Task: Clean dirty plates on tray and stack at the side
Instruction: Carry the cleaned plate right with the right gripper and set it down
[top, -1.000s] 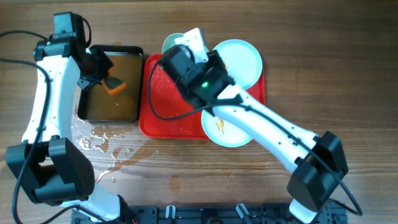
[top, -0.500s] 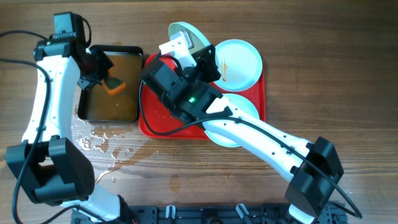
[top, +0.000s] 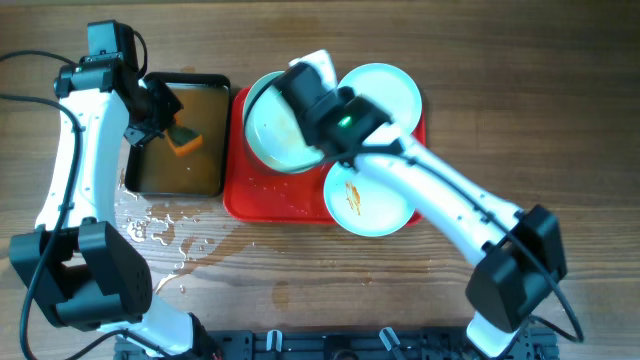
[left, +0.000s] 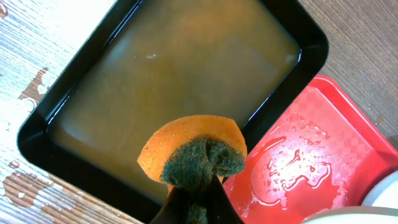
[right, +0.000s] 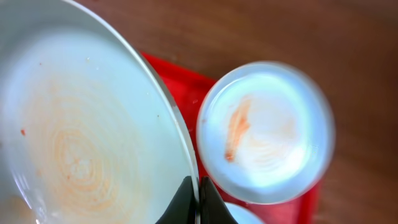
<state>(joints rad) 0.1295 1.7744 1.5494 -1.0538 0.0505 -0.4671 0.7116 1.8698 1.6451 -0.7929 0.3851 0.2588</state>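
from overhead: my left arm (top: 68, 150) reaches over the black pan (top: 150, 185) of brownish water, with an orange sponge (top: 183, 137) at its tip above the pan. my right arm (top: 440, 195) crosses the red tray (top: 250, 200) and holds the lifted plate (top: 280, 130) tilted above the tray's left half. the far plate (top: 390, 95) lies at the tray's far right corner. the near plate (top: 370, 205), streaked orange at its centre, lies at the near edge, partly over the rim. spilled water shines on the wooden table (top: 560, 120) in front of the pan.

left wrist: my left gripper (left: 194, 202) is pinched on the sponge, orange on one face and dark green on the other, bunched between the fingers and hanging over the pan, toward the tray. the tray beside it carries beads of water.

right wrist: my right gripper (right: 196, 200) is pressed onto the lifted plate's rim, one finger on each side. the plate's face shows faint orange-brown swirls. beyond it a streaked plate (right: 267, 134) lies blurred on the tray; i cannot tell which of the two it is.
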